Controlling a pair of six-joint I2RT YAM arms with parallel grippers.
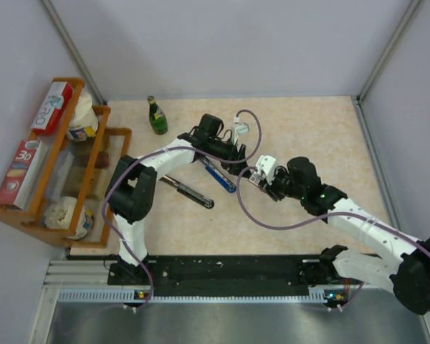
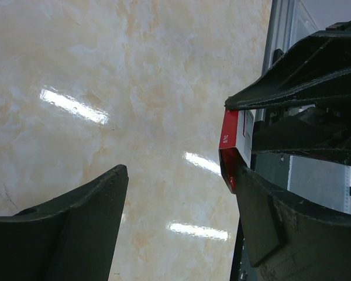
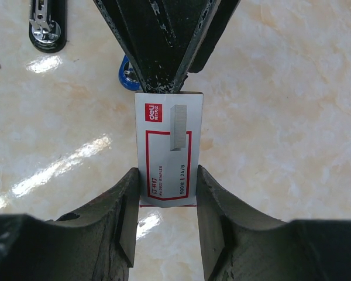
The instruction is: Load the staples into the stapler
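The right tool (image 3: 168, 175) pinches the staples box (image 3: 168, 140) by its long sides; the spread left tool (image 2: 180, 172) is at its far end.

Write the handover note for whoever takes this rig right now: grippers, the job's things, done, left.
Right gripper: shut on the staple box, holding it off the table.
Left gripper: open, with one finger at the box's far end, not gripping it.
Black stapler and blue stapler: lying on the table by the left arm, neither held.
Done: box picked up.
Left: get the staples out of the box and load them into the stapler.
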